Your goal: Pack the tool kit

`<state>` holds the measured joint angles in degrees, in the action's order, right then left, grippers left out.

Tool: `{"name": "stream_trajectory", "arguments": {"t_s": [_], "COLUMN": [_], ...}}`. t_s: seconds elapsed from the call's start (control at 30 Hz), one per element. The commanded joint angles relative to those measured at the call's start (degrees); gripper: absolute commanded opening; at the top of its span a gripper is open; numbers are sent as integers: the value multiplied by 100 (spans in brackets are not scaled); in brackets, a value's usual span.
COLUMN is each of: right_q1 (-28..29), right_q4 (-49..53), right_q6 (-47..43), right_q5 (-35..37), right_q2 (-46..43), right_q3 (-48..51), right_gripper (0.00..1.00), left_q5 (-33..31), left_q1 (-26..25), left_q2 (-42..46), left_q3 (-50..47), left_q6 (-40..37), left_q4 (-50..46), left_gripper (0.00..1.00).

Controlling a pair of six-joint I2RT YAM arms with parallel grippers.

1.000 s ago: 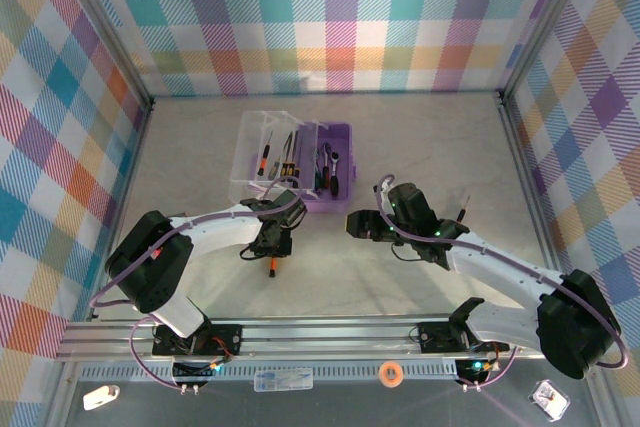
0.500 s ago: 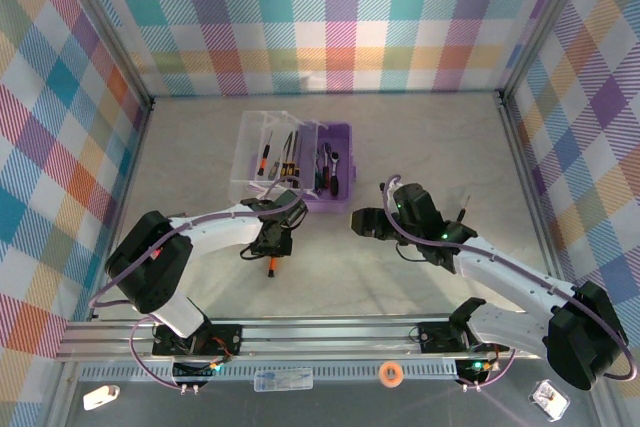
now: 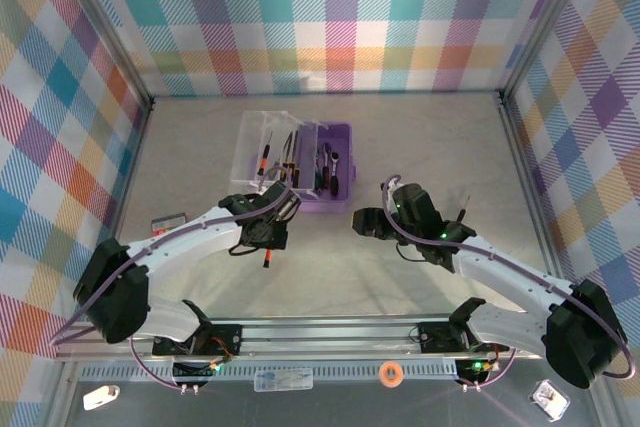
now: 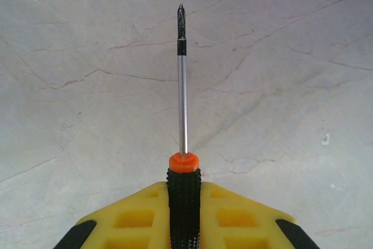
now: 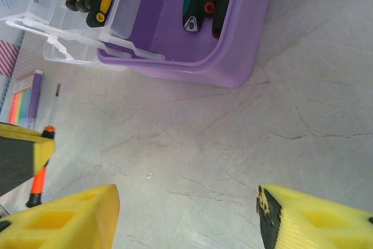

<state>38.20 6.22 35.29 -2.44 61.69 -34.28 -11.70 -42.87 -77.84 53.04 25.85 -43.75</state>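
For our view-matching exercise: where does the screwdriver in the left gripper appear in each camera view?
Top external: screwdriver near centre, just below the purple case.
Left wrist: centre, tip pointing up.
Right wrist: lower left edge.
Shared landmark: the purple case, top and right wrist.

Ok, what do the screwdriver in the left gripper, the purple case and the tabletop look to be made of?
Screwdriver: bright metal shaft with a dark tip, black knurled handle, probably rubber or plastic, and an orange collar.
Purple case: smooth, slightly glossy moulded plastic with a rounded rim; the tray partly over it is clear plastic.
Tabletop: pale, veined like marble, matte, possibly a laminate.
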Motion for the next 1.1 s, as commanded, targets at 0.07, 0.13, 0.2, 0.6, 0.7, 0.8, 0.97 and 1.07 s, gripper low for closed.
{"name": "stream_trajectory", "arguments": {"t_s": [0.07, 0.13, 0.2, 0.6, 0.7, 0.8, 0.97, 1.07], "right_q1": [-41, -41, -41, -48, -58, -67, -84, -102], "right_q4": [32, 20, 19, 287, 372, 459, 595, 675], "right_q6": [-18, -12, -4, 9, 12, 3, -5, -5], "right_q5": [72, 59, 59, 208, 259, 295, 393, 387], "right_q2": [17, 25, 21, -388, -499, -613, -798, -849], "right_q3": [-30, -42, -43, 89, 137, 142, 177, 155], "right_gripper": [64, 64, 64, 64, 64, 64, 64, 64], "left_q5": [-252, -263, -450, -560, -554, -625, -487, -618], "left_q1": [-69, -72, -58, 592, 918, 1200, 1564, 1770], "left_q2": [413, 461, 401, -962, -1313, -1691, -2470, -3007], "left_q3": [452, 585, 786, 2948, 3541, 4043, 4717, 5166], "left_q6": [-226, -356, -493, -1348, -1494, -1651, -1759, -1767], "left_q4": [-604, -598, -625, -773, -859, -839, -873, -921], "left_gripper": [15, 15, 15, 13, 13, 13, 13, 13]}}
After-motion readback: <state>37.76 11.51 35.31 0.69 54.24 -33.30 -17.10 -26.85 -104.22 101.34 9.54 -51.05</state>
